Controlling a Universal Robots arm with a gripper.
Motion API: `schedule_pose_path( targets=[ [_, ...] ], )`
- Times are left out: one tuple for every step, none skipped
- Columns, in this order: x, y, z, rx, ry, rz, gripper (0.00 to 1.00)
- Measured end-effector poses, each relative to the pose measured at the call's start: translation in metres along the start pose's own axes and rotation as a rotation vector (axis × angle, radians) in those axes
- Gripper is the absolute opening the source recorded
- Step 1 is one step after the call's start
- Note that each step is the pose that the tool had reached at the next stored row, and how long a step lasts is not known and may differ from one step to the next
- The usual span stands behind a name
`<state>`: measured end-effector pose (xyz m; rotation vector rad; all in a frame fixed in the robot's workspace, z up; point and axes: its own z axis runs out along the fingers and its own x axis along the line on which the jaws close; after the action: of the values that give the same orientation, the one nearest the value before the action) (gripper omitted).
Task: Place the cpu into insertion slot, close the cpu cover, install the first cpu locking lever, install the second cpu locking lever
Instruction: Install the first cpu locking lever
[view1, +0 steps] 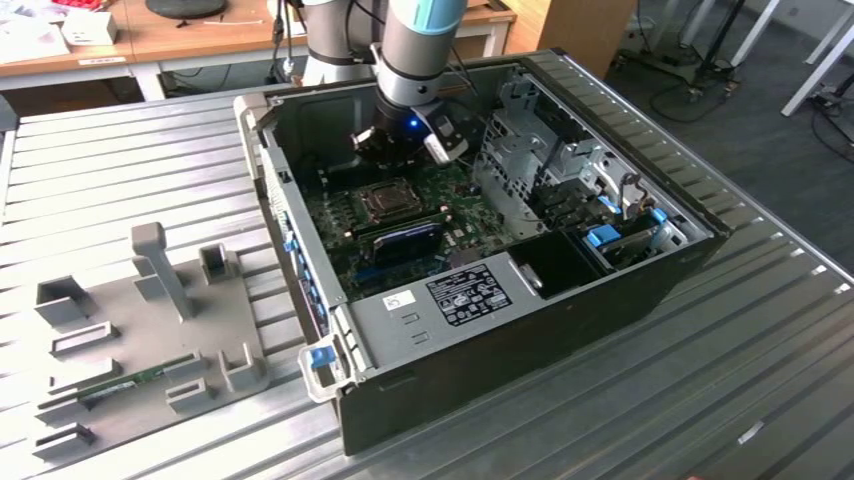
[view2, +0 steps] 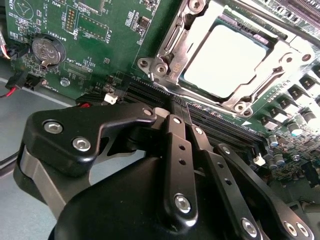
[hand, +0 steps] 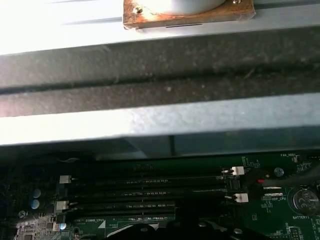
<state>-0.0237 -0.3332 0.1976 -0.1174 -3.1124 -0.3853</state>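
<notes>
The computer case (view1: 534, 330) lies open on the table with the green motherboard (view1: 454, 215) inside. The cpu (view2: 225, 60) sits in the insertion slot (view1: 391, 200), its pale top showing through the window of the cpu cover (view2: 200, 91). That silver frame lies flat over the cpu. A thin metal lever (view2: 172, 37) runs along one side of the frame. My gripper (view2: 182, 114) is shut with nothing between its black fingers (view2: 177, 150), the tips just outside the socket's edge over the black memory slots (hand: 150, 192). In the exterior view the gripper (view1: 400, 150) hangs just behind the socket.
The case walls surround the board, with a metal drive cage (view1: 534, 150) on the exterior view's right. A coin battery (view2: 47, 50) and red and black wires (view2: 10, 90) sit near the board's edge. A grey fixture plate (view1: 147, 330) holding a memory stick (view1: 127, 383) lies at the exterior view's left.
</notes>
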Motion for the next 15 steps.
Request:
schedule_pose_path(
  targets=[
    [-0.0001, -0.0004, -0.0001, -0.0011, 0.0001, 0.0, 0.1],
    [-0.0003, -0.0009, -0.0002, -0.0019, 0.0001, 0.0, 0.1],
    [-0.0003, -0.0014, -0.0003, -0.0023, 0.0002, 0.0, 0.1],
    [-0.0004, -0.0018, -0.0004, -0.0026, 0.0002, 0.0, 0.1],
    [-0.0004, -0.0022, -0.0005, -0.0027, 0.0003, 0.0, 0.1],
    [-0.0004, -0.0025, -0.0006, -0.0028, 0.0002, 0.0, 0.1],
    [-0.0004, -0.0029, -0.0009, -0.002, 0.0002, 0.0, 0.1],
    [-0.0004, -0.0029, -0.0009, -0.0025, 0.0003, 0.0, 0.1],
    [-0.0005, -0.0029, -0.0008, -0.0031, 0.0003, 0.0, 0.1],
    [-0.0005, -0.003, -0.0008, -0.0037, 0.0004, 0.0, 0.1],
    [-0.0005, -0.003, -0.0008, -0.0042, 0.0004, 0.0, 0.1],
    [-0.0005, -0.003, -0.0007, -0.0044, 0.0004, 0.0, 0.1],
    [-0.0005, -0.003, -0.0007, -0.0044, 0.0004, 0.0, 0.1],
    [-0.0005, -0.003, -0.0008, -0.0044, 0.0003, 0.0, 0.1],
    [-0.0005, -0.003, -0.0008, -0.0044, 0.0004, 0.0, 0.1]
  ],
)
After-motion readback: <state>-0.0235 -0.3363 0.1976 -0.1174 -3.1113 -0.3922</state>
